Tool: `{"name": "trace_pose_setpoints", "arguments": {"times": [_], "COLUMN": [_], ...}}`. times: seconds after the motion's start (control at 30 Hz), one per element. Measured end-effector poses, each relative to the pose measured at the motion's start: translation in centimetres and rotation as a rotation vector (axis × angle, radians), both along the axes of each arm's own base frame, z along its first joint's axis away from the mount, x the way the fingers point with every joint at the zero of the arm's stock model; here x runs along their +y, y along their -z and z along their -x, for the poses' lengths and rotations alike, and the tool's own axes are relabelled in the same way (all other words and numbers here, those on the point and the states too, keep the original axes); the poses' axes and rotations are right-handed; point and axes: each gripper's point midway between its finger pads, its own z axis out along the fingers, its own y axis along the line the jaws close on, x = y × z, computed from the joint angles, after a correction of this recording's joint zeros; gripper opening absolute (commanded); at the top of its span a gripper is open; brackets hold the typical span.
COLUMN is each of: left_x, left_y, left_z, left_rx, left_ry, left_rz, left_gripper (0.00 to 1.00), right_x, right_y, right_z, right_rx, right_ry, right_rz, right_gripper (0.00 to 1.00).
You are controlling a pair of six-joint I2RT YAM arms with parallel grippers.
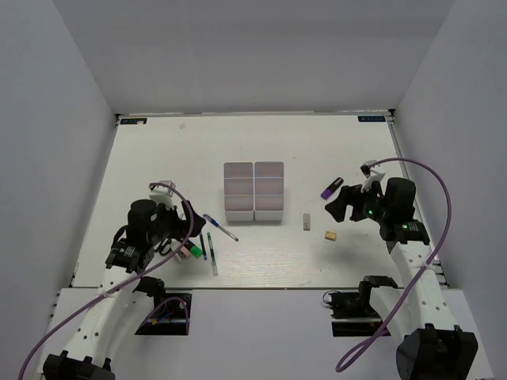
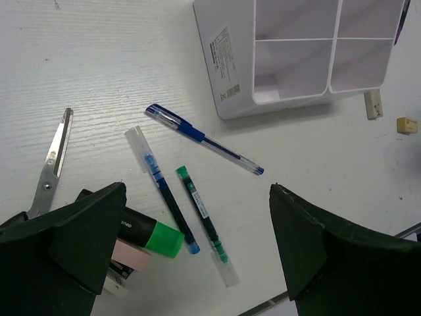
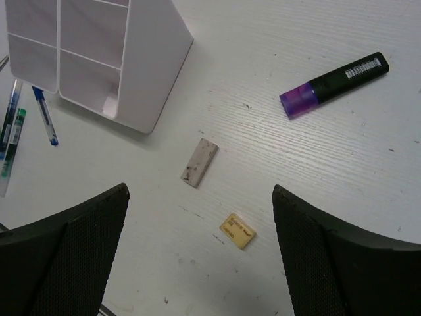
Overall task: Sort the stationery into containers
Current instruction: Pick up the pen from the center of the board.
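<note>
Arms flank the containers [image 1: 254, 190], wrists tilted down over the table [image 1: 158, 158]. Left pincer [image 2: 197, 194] gapes wide, empty, above pens [image 2: 204, 139], green-tipped marker [image 2: 158, 237] and pink piece [image 2: 131, 255], at 7 o'clock of the containers. Right pincer [image 3: 200, 189], equally wide and empty, hangs over purple-black marker [image 3: 334, 84] with barcode sticker, grey stick [image 3: 200, 162] and tan block [image 3: 237, 230], between 3 and 4 o'clock. Container label print is illegible.

The wide-open claw [image 3: 198, 189] hangs above the small grey stick [image 3: 199, 162] and tiny tan block [image 3: 237, 230].

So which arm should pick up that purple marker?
Probably the right. The purple marker lies just ahead of the right fingers, which stand open and empty; the left fingers hover over the pens on the other side of the bins.
</note>
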Motion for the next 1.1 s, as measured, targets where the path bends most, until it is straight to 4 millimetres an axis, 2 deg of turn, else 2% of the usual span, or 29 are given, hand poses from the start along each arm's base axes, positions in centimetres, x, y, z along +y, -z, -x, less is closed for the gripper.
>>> {"name": "trace_pose_setpoints", "arguments": {"times": [0.17, 0.23, 0.27, 0.3, 0.33, 0.37, 0.43, 0.47, 0.5, 0.53, 0.57, 0.6, 0.63, 0.7, 0.73, 0.77, 0.87, 0.93, 1.0, 1.1], "left_x": [-0.1, -0.1, -0.1, -0.2, -0.2, -0.3, -0.2, -0.1, 0.1, 0.5, 0.8, 1.2, 1.6, 2.2, 2.3, 2.5, 3.0, 3.5, 3.7, 3.4], "left_y": [-0.2, -0.2, -0.2, -0.2, -0.1, 0.0, 0.4, 0.7, 0.9, 0.9, 0.7, 0.6, 0.0, -0.7, -1.0, -1.1, 0.1, 1.8, 3.2, 4.2], "left_z": [0.0, 0.1, 0.1, 0.1, 0.1, 0.1, 0.1, 0.1, 0.1, -0.1, -0.5, -0.9, -1.5, -2.8, -3.3, -4.2, -5.6, -5.7, -5.1, -4.2], "left_rx": [-0.008, -0.006, -0.005, -0.004, 0.0, 0.004, 0.026, 0.048, 0.072, 0.097, 0.118, 0.147, 0.167, 0.21, 0.23, 0.243, 0.311, 0.367, 0.42, 0.454], "left_ry": [0.003, 0.004, 0.007, 0.008, 0.01, 0.014, 0.013, 0.009, -0.003, -0.014, -0.033, -0.052, -0.068, -0.091, -0.095, -0.093, -0.091, -0.084, -0.059, -0.014], "left_rz": [0.004, 0.006, 0.007, 0.008, 0.011, 0.01, 0.003, -0.007, -0.024, -0.049, -0.071, -0.097, -0.127, -0.187, -0.223, -0.266, -0.386, -0.458, -0.508, -0.52], "left_gripper": [1.0, 0.89, 0.77, 0.34, 0.14, 0.02, 0.01, 0.12, 0.57, 0.69, 0.71, 0.73, 0.7, 0.47, 0.41, 0.38, 0.3, 0.28, 0.29, 0.35], "right_x": [0.0, 0.0, 0.0, -0.1, -0.1, -0.2, -0.2, -0.3, -0.2, -0.3, -0.3, -0.3, -0.3, -0.3, -0.3, -0.3, -0.3, -0.2, -0.2, -0.3], "right_y": [0.2, 0.2, 0.2, 0.2, 0.3, 0.3, 0.5, 0.5, 0.7, 0.8, 1.0, 1.2, 1.3, 1.6, 1.8, 2.0, 2.4, 2.4, 2.3, 2.1], "right_z": [0.0, 0.0, 0.0, -0.1, -0.1, 0.0, 0.0, 0.0, 0.0, 0.1, 0.2, 0.3, 0.3, 0.5, 0.6, 0.7, 1.0, 1.1, 1.2, 1.2], "right_rx": [0.012, 0.01, 0.006, 0.0, -0.004, -0.011, -0.032, -0.037, -0.033, -0.031, -0.024, -0.021, -0.021, -0.015, -0.009, 0.0, 0.023, 0.028, 0.033, 0.029], "right_ry": [0.003, 0.001, -0.003, -0.009, -0.013, -0.022, -0.049, -0.059, -0.063, -0.067, -0.071, -0.078, -0.088, -0.102, -0.11, -0.115, -0.128, -0.133, -0.132, -0.13], "right_rz": [-0.004, -0.002, 0.005, 0.012, 0.019, 0.032, 0.061, 0.072, 0.073, 0.079, 0.082, 0.089, 0.098, 0.11, 0.113, 0.114, 0.118, 0.119, 0.118, 0.119], "right_gripper": [0.91, 0.91, 0.91, 0.91, 0.84, 0.69, 0.0, 0.0, 0.0, 0.51, 0.78, 0.86, 0.86, 0.75, 0.72, 0.62, 0.49, 0.47, 0.54, 0.58]}}
